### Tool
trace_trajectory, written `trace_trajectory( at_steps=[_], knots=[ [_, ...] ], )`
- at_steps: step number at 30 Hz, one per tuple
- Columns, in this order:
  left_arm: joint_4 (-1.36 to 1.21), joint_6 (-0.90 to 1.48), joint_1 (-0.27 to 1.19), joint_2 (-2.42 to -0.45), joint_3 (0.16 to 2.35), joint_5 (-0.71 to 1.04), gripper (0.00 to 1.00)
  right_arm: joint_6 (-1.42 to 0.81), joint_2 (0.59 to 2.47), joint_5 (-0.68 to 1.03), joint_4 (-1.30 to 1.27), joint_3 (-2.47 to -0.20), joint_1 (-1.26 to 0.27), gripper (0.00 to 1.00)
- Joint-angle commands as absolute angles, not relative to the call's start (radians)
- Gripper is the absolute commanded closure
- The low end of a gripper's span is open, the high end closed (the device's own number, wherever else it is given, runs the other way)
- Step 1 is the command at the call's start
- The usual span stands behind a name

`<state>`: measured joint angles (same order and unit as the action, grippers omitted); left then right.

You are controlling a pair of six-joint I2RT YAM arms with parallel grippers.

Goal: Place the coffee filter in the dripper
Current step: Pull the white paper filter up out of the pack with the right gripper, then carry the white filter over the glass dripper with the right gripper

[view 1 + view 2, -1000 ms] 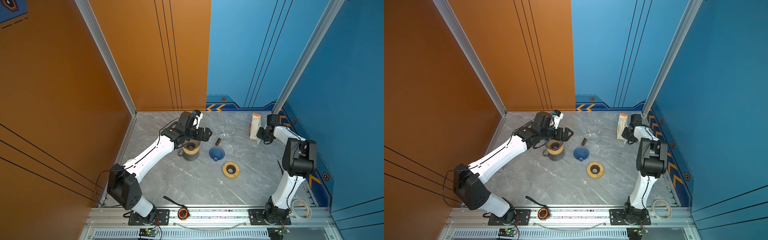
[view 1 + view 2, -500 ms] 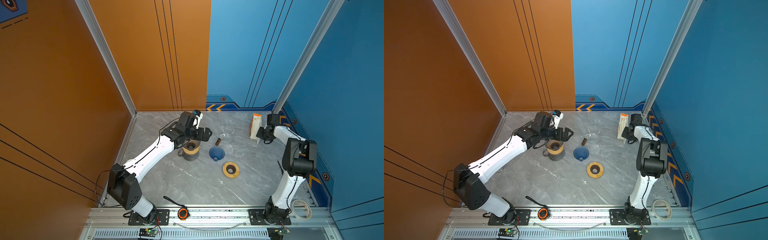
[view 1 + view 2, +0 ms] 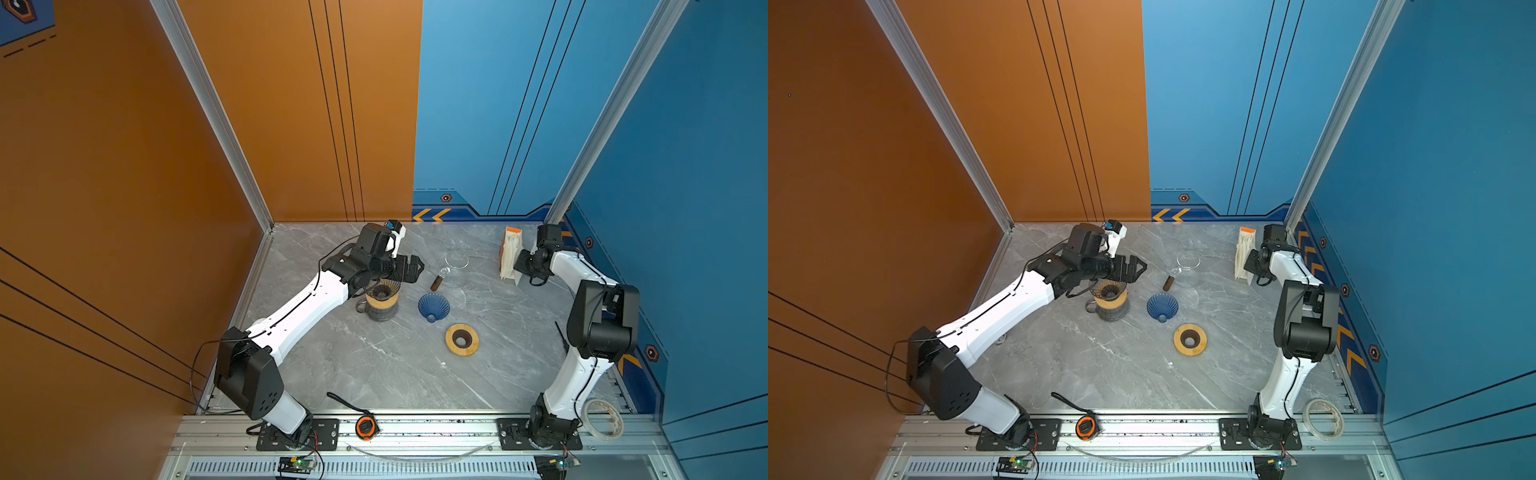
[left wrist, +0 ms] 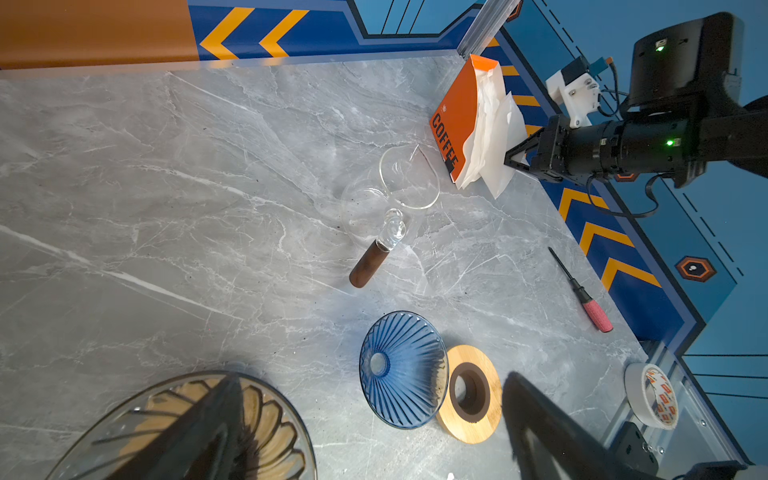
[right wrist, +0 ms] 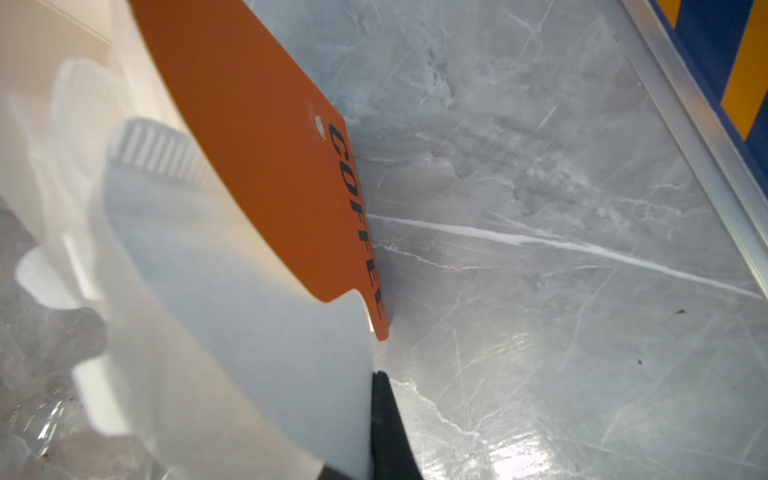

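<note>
Pinched together at the right gripper (image 3: 516, 271), apparently on the edge of one white coffee filter (image 5: 232, 311), though only one black finger (image 5: 388, 428) shows in the right wrist view. Fanned out of the orange filter pack (image 3: 510, 249), upright at the far right of the grey table (image 3: 374, 365), near the wall. Spread wide and empty at the left gripper (image 3: 417, 268), hovering past the far rim of the dark dripper (image 3: 381, 291), seated on a wooden collar atop a grey mug (image 3: 380, 313). Between the arms: a glass carafe (image 3: 455, 268) with brown handle, and a blue dripper (image 3: 433, 306) standing upright, just beside a wooden ring (image 3: 461, 340). Along the right wall, a red-handled screwdriver (image 4: 586, 299) and a tape roll (image 4: 652, 395).
</note>
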<state>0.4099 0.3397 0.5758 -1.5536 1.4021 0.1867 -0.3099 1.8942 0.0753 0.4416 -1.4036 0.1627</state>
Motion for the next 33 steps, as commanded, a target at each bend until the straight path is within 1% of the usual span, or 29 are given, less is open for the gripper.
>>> trace_trajectory(
  at_steps=[1,17,33],
  knots=[
    [0.427,0.336,0.569,-1.558,1.427,0.198,0.02,-0.304,1.838,0.084,0.464,-1.382,0.158,1.00],
    [0.427,0.334,0.574,-1.554,1.432,0.200,0.02,-0.304,1.693,0.105,0.516,-1.341,0.156,1.00],
    [0.426,0.331,0.587,-1.538,1.437,0.200,0.02,-0.287,1.509,0.149,0.636,-1.340,0.140,1.00]
  ],
)
